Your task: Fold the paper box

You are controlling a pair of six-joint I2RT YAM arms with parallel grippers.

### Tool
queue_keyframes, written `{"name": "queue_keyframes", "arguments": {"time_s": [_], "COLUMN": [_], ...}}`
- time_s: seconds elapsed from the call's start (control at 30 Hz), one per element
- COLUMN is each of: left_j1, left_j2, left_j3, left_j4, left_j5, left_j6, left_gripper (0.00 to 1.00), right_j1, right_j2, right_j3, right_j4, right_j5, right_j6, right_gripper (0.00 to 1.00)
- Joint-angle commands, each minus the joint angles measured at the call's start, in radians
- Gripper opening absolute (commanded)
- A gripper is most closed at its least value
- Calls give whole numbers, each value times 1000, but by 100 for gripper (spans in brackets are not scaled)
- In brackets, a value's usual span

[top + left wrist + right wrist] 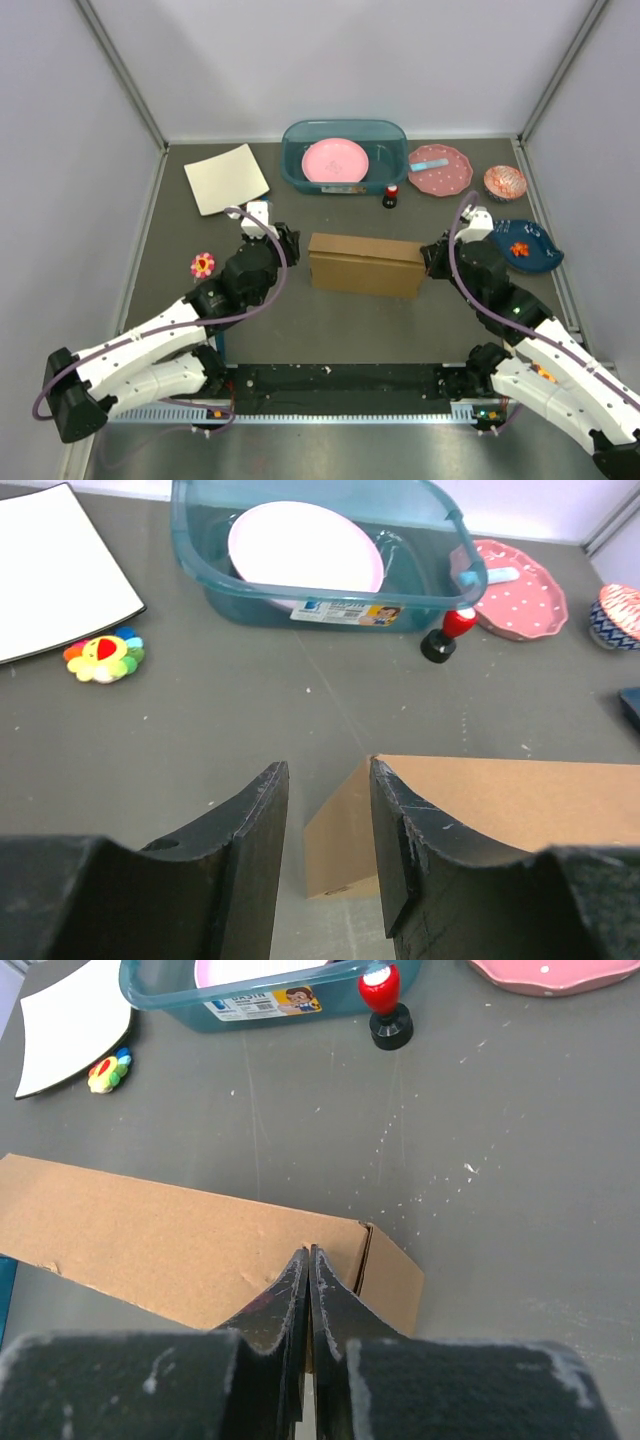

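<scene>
The paper box (365, 263) lies in the middle of the table as a closed, shallow brown cardboard box. My left gripper (287, 243) is at its left end, open. In the left wrist view the box's left end wall (345, 830) shows between the fingers of the left gripper (325, 768), and the right finger overlaps the box's corner. My right gripper (432, 258) is at the box's right end, shut. In the right wrist view the tips of the right gripper (310, 1251) meet over the paper box (150, 1240) near its right end flap, with nothing visible between them.
At the back stand a teal basin (300, 170) holding a pink plate (336, 160), a cream square sheet (226, 178), a red-topped black knob (392, 195), a pink dotted plate (440, 170) and a patterned cup (505, 182). A blue dish (525, 248) lies right, a flower toy (203, 264) left.
</scene>
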Motion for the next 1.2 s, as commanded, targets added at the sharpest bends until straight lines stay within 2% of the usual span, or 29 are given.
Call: {"name": "queue_keyframes", "arguments": {"time_s": [0.0,0.2,0.37,0.53,0.73,1.0,1.17], "left_j1": [16,102,110,110,111,111,111], "left_j2": [0,-38,26,90,65,35,52], "left_j3": [54,36,10,-192,-311,-188,-188], "left_j4": [100,246,275,372,387,290,284], "left_j5": [78,277,354,483,427,379,371], "left_j6": [11,-50,-79,-176,-228,-159,-161], "left_gripper": [44,38,29,24,21,23,24], "right_j1": [12,12,12,12,12,12,13], "right_j2": [13,21,29,26,16,-29,-77], "right_j3": [-33,-25,-27,-31,-2,120,113], "right_j4": [-69,-69,-66,-66,-69,-33,24], "right_j5": [-25,-23,-22,-28,-31,-34,-57], "right_j6": [20,17,17,18,4,-23,-14], "right_gripper": [0,0,0,0,0,0,0]}}
